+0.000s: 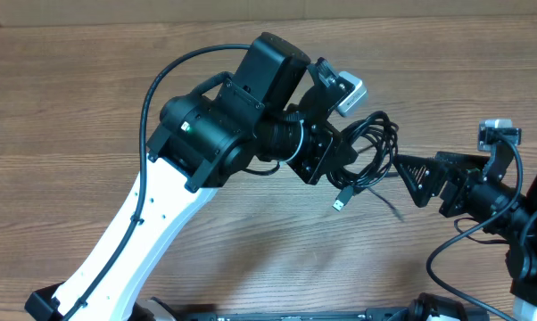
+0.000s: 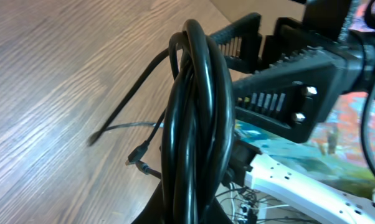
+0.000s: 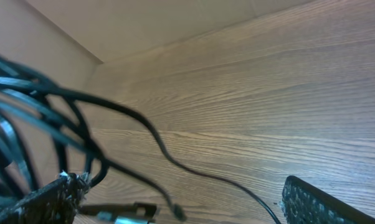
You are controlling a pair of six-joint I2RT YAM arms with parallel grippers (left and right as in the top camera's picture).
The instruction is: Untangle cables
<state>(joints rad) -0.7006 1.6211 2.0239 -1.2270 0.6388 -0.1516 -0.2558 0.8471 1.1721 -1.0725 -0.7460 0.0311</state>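
The left claw is clamped on the cables and holds the bundle above the counter, toward its right edge. The right claw stands apart, just beside the bundle. I judge the separating is only starting; next, the right claw must catch one loose strand.

The left claw is clamped on a coiled bundle of black cables just right of the worktop's centre, and one silver-tipped plug dangles below it. Toward the right edge, the right claw stands spread wide, its tips just beside the bundle.
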